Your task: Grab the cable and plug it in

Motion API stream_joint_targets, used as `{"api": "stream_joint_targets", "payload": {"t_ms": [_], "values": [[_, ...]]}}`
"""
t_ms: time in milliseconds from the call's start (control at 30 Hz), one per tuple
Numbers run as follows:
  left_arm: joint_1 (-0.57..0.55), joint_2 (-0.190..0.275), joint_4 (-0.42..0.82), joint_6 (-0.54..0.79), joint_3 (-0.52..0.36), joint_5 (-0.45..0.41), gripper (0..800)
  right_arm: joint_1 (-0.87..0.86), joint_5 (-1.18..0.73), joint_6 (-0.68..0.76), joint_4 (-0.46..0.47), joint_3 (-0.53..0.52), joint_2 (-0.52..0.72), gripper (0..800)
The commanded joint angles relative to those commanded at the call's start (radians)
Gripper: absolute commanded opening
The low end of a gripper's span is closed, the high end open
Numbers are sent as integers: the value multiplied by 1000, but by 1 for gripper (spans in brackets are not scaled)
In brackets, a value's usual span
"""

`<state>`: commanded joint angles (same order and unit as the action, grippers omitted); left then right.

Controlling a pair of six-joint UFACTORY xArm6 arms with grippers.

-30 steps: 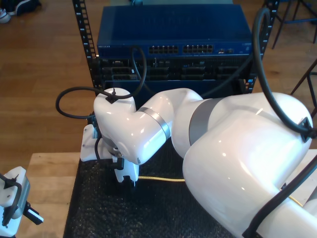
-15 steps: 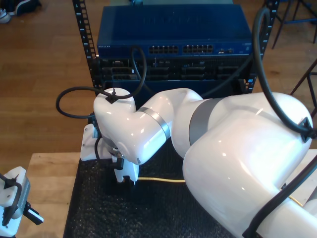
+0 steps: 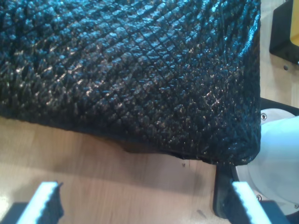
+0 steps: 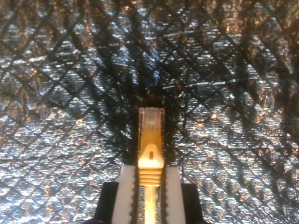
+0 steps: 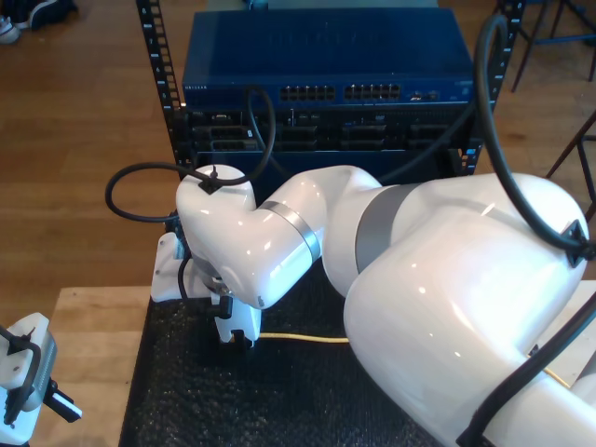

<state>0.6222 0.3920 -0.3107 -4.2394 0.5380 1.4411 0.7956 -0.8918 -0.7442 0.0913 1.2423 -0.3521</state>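
My second gripper (image 4: 149, 196) is closed on the cable (image 4: 150, 163): in the second wrist view its two white pads (image 4: 127, 193) press the yellow boot from either side, and the clear plug (image 4: 151, 121) sticks out past the fingertips, low in the centre of the frame, over the black quilted mat (image 4: 70, 93). In the exterior view this gripper (image 5: 235, 337) points down at the mat (image 5: 186, 391) left of centre in the lower half of the frame, and the cable (image 5: 303, 337) runs from it as a thin yellow line toward the exterior view's right until the big white arm (image 5: 447, 307) hides it. Whether the plug touches the mat I cannot tell.

My first gripper (image 3: 142, 205) is wide open, holding nothing; its two ribbed fingertips (image 3: 44, 198) stand well apart at the lower edge of the first wrist view, above bare wooden tabletop (image 3: 117, 177), with the mat's edge (image 3: 140, 70) just beyond. In the exterior view it sits at the lower left corner (image 5: 28, 382), over the wooden table (image 5: 88, 345) beside the mat.

Behind the mat, across the top of the exterior view, stands a rack with a blue switch (image 5: 326, 56) whose row of ports (image 5: 340, 92) faces the arms. Thick black hoses (image 5: 140, 186) loop off the white arm.
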Motion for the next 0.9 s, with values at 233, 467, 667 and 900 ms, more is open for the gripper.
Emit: {"api": "stream_joint_targets", "payload": {"t_ms": [233,467,667,900], "values": [[0,0,0,-2,3,6,800,-31,-6,-97,-17,-6,31,4],[-2,0,-2,-2,21,34,800,-106,-46,-281,-199,-9,60,3],[-2,5,-38,-2,41,52,800,-141,-83,-419,-381,-41,126,4],[-3,6,-92,0,71,112,800,-192,-115,-420,-388,-114,227,3]]}}
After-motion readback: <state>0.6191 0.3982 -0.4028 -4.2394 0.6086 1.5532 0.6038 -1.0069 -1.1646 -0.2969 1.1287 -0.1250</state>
